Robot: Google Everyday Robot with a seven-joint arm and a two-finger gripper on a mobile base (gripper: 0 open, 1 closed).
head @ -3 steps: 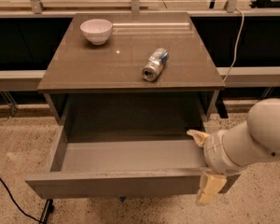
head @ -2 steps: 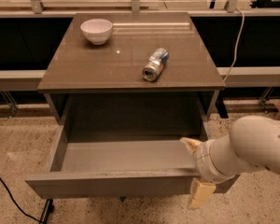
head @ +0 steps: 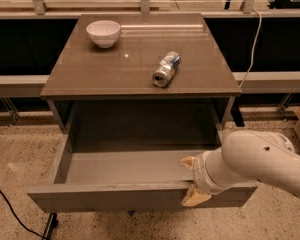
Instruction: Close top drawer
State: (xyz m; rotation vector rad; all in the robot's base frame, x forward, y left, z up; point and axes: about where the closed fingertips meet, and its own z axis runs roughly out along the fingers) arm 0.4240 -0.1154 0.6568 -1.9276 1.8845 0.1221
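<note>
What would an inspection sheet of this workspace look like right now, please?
Surface: grey-brown cabinet top, flat, carrying two loose items.
Job's things: top drawer pulled far out; nothing seen inside it.
Clutter: white bowl upright at the back left of the top; can lying on its side right of centre.
Grippers: end effector at the right part of the drawer's front panel, on a white arm coming in from the right.
Cables: black cable on the floor at lower left; pale cable hanging behind the cabinet's right side.
Surroundings: speckled floor; nothing seen in the drawer's closing path.
</note>
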